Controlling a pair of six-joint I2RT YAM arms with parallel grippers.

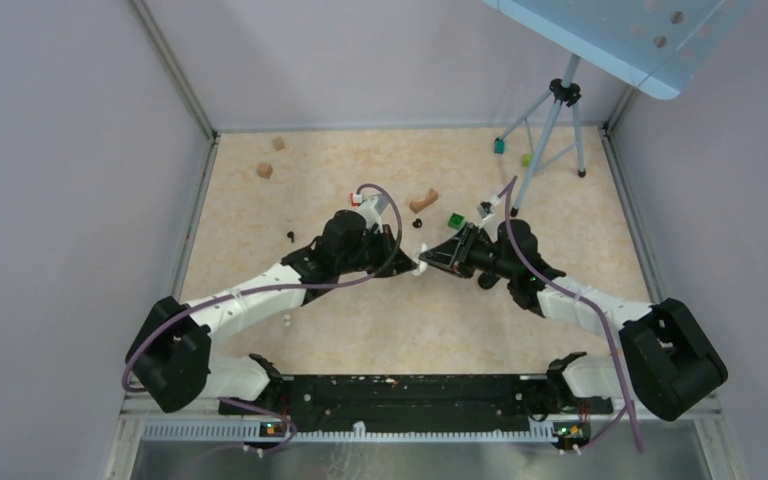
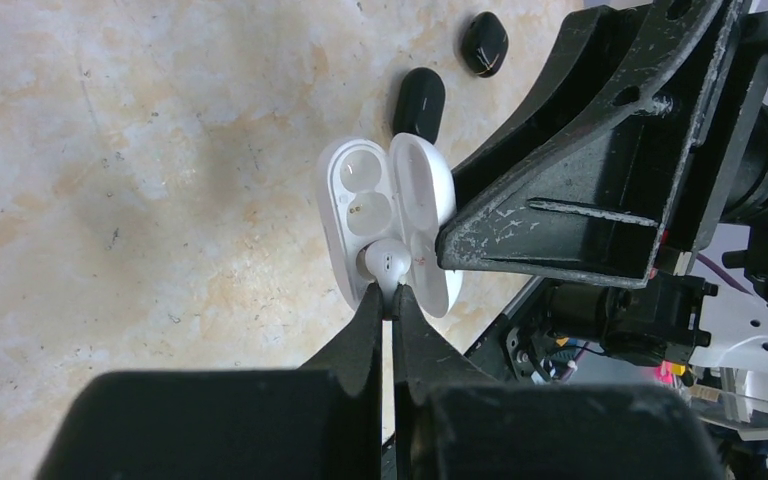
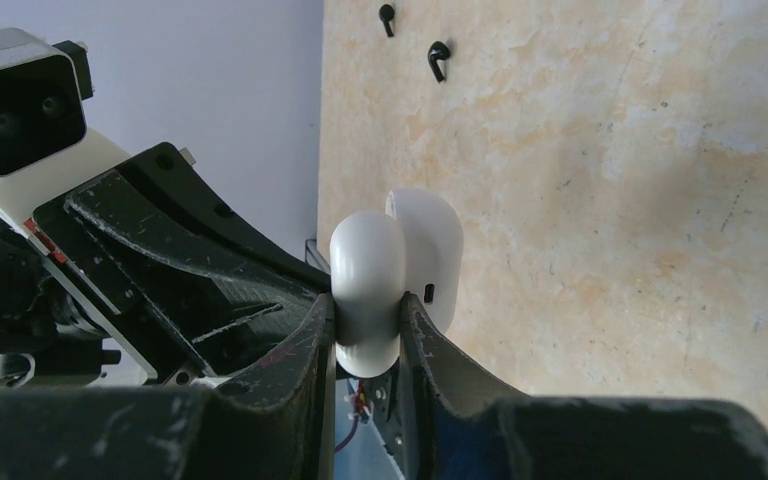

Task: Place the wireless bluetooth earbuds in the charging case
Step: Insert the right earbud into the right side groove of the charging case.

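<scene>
Left wrist view: my left tool (image 2: 392,300) pinches a white earbud (image 2: 388,262) just ahead of its tips, at the open charging case (image 2: 360,200), which my right tool (image 3: 368,302) clamps. Seating seems underway; next, press home and let go.

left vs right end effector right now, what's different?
The left end effector pinches a white earbud over the case's well, while the right end effector clamps the open charging case. The left jaws are nearly touching, and the right jaws stand wider around the case. Both are black, and each holds something white.
</scene>
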